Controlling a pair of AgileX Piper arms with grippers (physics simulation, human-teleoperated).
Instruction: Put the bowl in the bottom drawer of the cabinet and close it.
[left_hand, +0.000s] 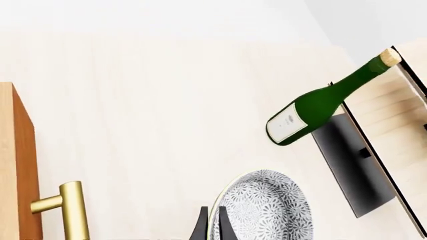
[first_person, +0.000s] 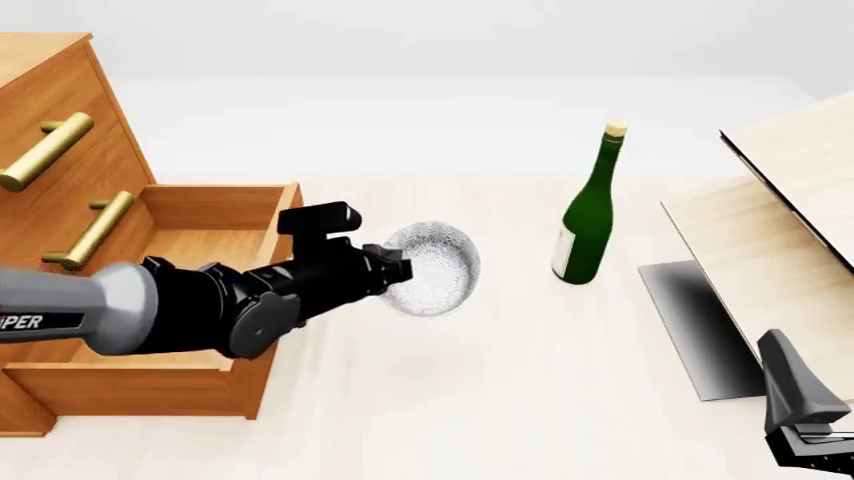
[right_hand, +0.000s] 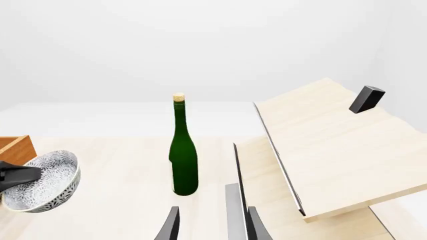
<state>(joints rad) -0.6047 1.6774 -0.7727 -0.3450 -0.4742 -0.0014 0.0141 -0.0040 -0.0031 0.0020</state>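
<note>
The cabinet (first_person: 60, 120) is seen at far left, orange-brown wood, boxy, with brass bar handles; the bottom drawer (first_person: 200, 300) is pulled out and open, its inside looking bare where visible. The left gripper (first_person: 396, 268) is closed on the bowl (first_person: 434, 268), pinching the rim with a finger on each side of the wall, as shown in the left wrist view where the fingers (left_hand: 200, 227) straddle the rim of the bowl (left_hand: 267, 207). The bowl is held tipped on its side in the air, just beyond the drawer's front corner, not yet over the cavity. For this step, the bowl is probably best carried leftward over the open box, levelled, lowered near the floor, then released; a thin rim pinch could slip if swung fast. The bowl is small, round, white with grey lacy speckle, seemingly glazed and smooth. Further right, a green bottle (first_person: 587, 215) is seen upright, glossy, corked, labelled, well apart from the bowl. Pale wood panels (first_person: 787, 200) are leaned at far right. The right gripper (first_person: 811, 440) is parked low at the right edge, jaws parted, nothing held.
</note>
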